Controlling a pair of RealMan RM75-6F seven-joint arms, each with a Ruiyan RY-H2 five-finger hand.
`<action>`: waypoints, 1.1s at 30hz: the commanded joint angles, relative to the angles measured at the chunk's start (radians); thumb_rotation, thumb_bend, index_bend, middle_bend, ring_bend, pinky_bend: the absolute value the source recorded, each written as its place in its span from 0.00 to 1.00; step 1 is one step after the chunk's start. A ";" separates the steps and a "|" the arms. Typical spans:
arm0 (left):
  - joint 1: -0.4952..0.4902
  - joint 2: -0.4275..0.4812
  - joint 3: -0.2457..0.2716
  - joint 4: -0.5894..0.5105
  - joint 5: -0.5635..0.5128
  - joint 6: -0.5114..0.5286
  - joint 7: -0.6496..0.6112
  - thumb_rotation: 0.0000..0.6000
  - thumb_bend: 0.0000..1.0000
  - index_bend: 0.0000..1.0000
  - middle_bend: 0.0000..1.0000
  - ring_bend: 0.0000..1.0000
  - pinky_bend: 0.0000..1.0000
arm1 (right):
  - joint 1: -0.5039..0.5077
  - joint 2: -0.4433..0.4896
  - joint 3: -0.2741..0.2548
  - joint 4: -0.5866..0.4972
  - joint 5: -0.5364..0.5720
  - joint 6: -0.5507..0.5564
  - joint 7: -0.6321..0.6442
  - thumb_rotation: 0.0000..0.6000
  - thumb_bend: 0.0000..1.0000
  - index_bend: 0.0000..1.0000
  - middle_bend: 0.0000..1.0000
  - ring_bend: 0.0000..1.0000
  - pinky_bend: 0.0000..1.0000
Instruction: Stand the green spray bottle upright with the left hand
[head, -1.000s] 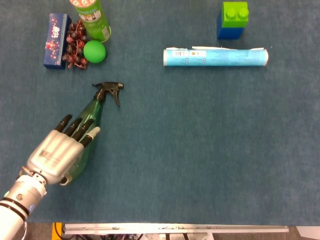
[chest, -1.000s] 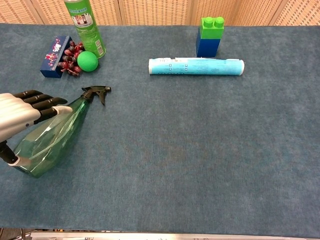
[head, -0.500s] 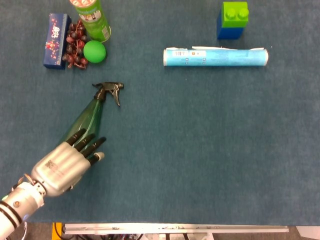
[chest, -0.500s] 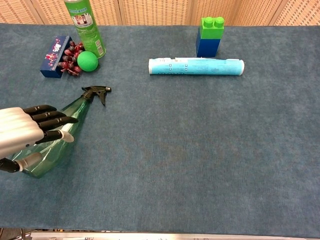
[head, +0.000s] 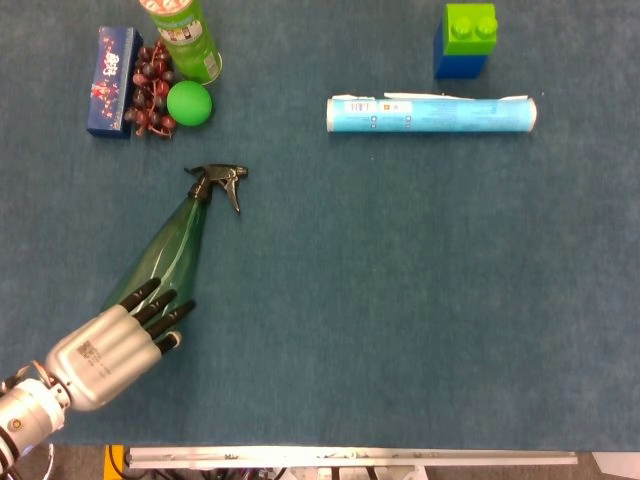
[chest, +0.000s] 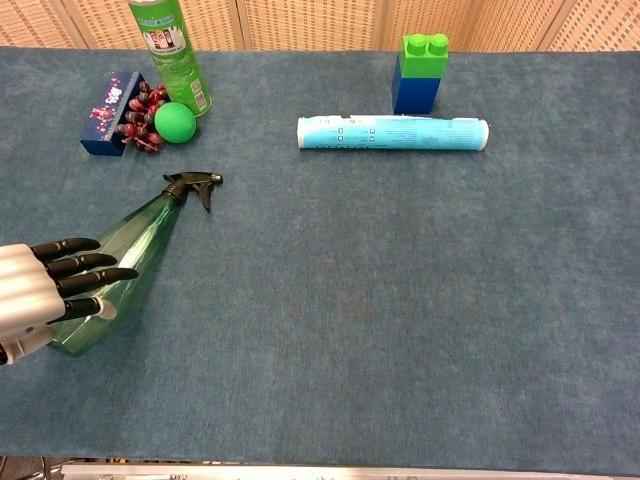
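Left hand (head: 110, 345) (chest: 35, 295): the black fingers (chest: 85, 270) are extended and spread, grasping nothing. In the chest view they reach over the base end of the translucent green plastic spray bottle (head: 170, 250) (chest: 125, 255); whether the fingertips touch it cannot be told. The silver palm sits behind the bottle's base, toward the near left edge of the blue cloth-covered table (head: 400, 300) (chest: 400, 300).

The spray bottle lies on its side, not upright. Its black trigger nozzle (head: 218, 182) (chest: 195, 184) points away from the hand, toward the far side of the table.

Beyond the nozzle, well apart from the bottle, stands a cluster: a green ball (head: 188, 102) (chest: 174, 122), a bunch of dark red grapes (head: 148, 85) (chest: 138, 118) touching it, a dark blue carton (head: 111, 66) (chest: 106, 112) beside the grapes, and a tall green cylindrical can (head: 183, 38) (chest: 170, 50) standing upright.

Far to the right of the bottle lies a light blue tube (head: 430, 113) (chest: 392, 132) on its side, with a green-on-blue toy block stack (head: 466, 40) (chest: 419, 72) behind it.

The right hand shows in neither view.
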 joint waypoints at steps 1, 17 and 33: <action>0.005 -0.001 -0.003 0.010 0.006 -0.002 0.005 1.00 0.59 0.23 0.02 0.00 0.03 | 0.000 0.000 0.000 0.000 0.000 0.000 0.000 1.00 0.10 0.48 0.34 0.26 0.36; 0.054 0.011 -0.023 0.054 -0.026 0.000 0.006 1.00 0.59 0.31 0.00 0.00 0.03 | 0.000 -0.001 0.000 0.001 0.001 0.001 0.001 1.00 0.10 0.48 0.34 0.25 0.36; 0.118 0.033 -0.045 0.111 -0.059 0.064 -0.020 1.00 0.59 0.31 0.00 0.00 0.03 | 0.000 0.000 0.000 0.001 0.003 -0.002 0.001 1.00 0.10 0.48 0.34 0.25 0.36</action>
